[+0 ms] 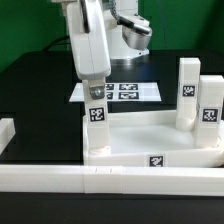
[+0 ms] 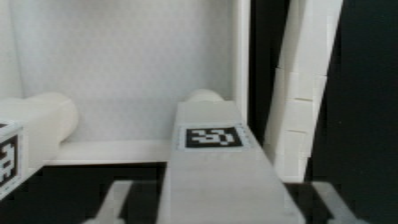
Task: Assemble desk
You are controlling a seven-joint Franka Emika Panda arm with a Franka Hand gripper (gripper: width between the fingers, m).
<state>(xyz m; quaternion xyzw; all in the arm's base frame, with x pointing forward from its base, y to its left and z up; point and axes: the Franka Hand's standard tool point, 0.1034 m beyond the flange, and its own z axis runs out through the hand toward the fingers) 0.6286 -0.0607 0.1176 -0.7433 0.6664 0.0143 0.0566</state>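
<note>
The desk's white tray-like panel [image 1: 150, 135] lies on the black table with a tag on its front rim. Two white tagged legs [image 1: 187, 90] [image 1: 210, 112] stand upright at its corners on the exterior view's right. A third leg [image 1: 97, 125] stands upright at the corner on the exterior view's left. My gripper [image 1: 93, 88] hangs straight above that leg and straddles its top. In the wrist view the leg [image 2: 222, 165] runs between my fingers [image 2: 125, 200], with a dark gap on each side, so my gripper [image 2: 226, 205] is open around it. The panel floor [image 2: 134, 80] lies beyond.
The marker board [image 1: 120, 90] lies flat behind the panel. A long white border rail [image 1: 110, 180] runs along the front, and another rail [image 1: 5, 135] sits at the exterior view's left. Another tagged leg [image 2: 32, 130] shows at the wrist view's edge.
</note>
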